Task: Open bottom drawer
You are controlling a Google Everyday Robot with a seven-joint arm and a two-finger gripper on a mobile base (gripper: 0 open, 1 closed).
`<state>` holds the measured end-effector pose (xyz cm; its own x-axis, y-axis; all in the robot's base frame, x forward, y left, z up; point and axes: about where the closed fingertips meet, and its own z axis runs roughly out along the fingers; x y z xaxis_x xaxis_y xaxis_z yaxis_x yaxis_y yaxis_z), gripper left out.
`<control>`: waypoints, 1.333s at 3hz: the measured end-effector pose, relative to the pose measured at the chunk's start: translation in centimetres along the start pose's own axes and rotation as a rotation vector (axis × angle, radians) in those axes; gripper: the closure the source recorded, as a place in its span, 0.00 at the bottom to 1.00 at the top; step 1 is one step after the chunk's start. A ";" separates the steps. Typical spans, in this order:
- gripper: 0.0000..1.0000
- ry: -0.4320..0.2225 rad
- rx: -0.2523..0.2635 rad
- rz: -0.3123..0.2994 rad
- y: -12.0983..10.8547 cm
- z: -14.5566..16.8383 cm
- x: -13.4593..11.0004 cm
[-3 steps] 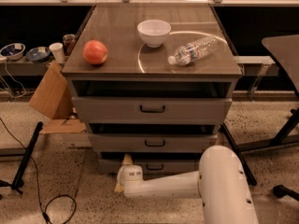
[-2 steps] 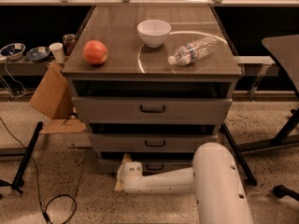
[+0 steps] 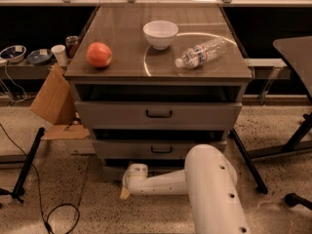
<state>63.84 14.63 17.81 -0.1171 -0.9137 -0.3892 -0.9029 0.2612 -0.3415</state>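
The grey cabinet has three drawers. The bottom drawer (image 3: 113, 172) is the lowest and narrowest front, just above the floor. Only its left part shows, and my arm hides its handle. The middle drawer (image 3: 161, 150) and the tall top drawer (image 3: 158, 114) sit above it, each with a dark bar handle. My white arm reaches in from the lower right and runs left along the floor in front of the bottom drawer. My gripper (image 3: 126, 191) is low at the drawer's left front corner, close to the floor.
On the cabinet top are a red apple (image 3: 99, 54), a white bowl (image 3: 160, 33) and a plastic bottle (image 3: 201, 52) lying on its side. A cardboard piece (image 3: 54, 97) leans at the left. Black stand legs (image 3: 28, 163) and a cable lie on the floor at the left. A table leg (image 3: 248, 165) stands at the right.
My arm's large link has swung left, now covering more of the bottom drawer's front. The gripper has moved down slightly. The drawers have not moved.
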 end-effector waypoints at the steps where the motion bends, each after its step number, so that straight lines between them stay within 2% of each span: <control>1: 0.00 0.018 -0.032 0.008 -0.1 1.3 0.5; 3: 0.00 0.069 -0.111 -0.043 0.0 1.5 2.3; 4: 0.00 0.113 -0.175 -0.095 1.2 0.6 4.0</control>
<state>62.53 11.46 15.31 -0.0647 -0.9631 -0.2611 -0.9690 0.1232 -0.2143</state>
